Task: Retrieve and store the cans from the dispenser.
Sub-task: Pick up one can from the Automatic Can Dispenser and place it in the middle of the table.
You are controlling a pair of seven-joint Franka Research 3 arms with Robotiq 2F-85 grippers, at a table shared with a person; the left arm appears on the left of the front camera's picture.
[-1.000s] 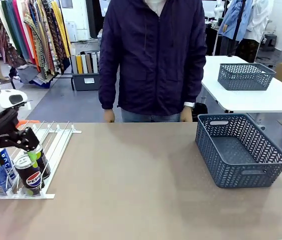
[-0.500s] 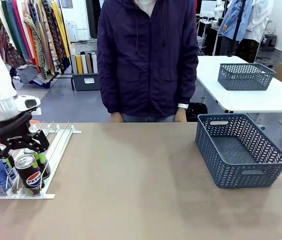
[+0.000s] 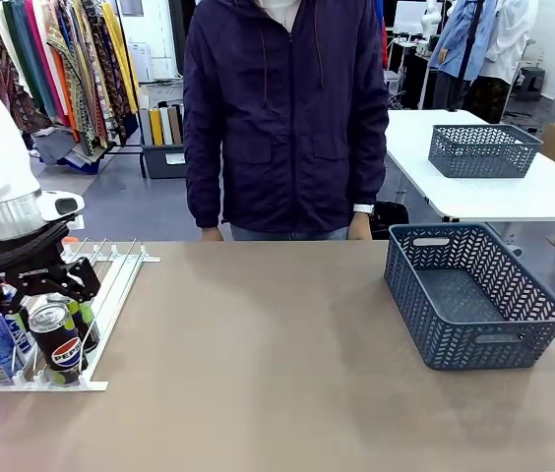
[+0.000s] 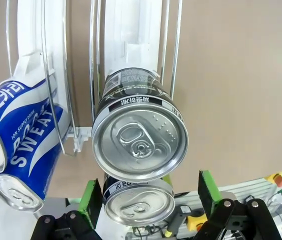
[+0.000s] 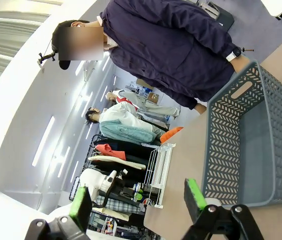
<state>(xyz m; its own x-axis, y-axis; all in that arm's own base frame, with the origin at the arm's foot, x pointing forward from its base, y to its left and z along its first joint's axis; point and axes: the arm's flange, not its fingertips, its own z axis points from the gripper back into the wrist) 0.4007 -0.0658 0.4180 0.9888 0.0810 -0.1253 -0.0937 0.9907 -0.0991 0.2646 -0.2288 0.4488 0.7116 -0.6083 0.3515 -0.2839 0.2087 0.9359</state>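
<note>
**Left arm over dispenser, no can gripped yet**

Position: all four cans sit at the near end of the dispenser (image 3: 115,280), at the left edge of the tabletop (image 3: 258,383). Two blue Pocari Sweat cans (image 4: 21,120) share one lane and two black ones share the next. The mesh basket (image 3: 494,349) is well apart, on the right side.

Fingers: the left fingers (image 4: 92,196) are spread wide and hang above the black lane. The green pads stand either side of the lower Pepsi can (image 4: 138,202), with a gap on each side and no contact. The upper Pepsi can (image 4: 139,145) touches it, with the white pusher block (image 4: 131,52) right behind. The right fingers (image 5: 193,192) are also spread and hold nothing.

Risks, as I judge them:
- The two black cans touch, so a slightly off descent could clamp both or pinch the seam between them.
- The wire rails (image 4: 168,55) run close beside the lane. A pad could land on a wire instead of the can wall.
- Once one can is lifted, the pusher may shove its neighbour forward into the fingers.
- The aluminium is smooth, so a shallow grip could slip on the way to the basket.

Orientation: the cans stand on end, pull-tab tops up toward the wrist camera, with their long axis near vertical. The lanes run lengthwise from the front lip away toward the person (image 3: 282,118).
</note>
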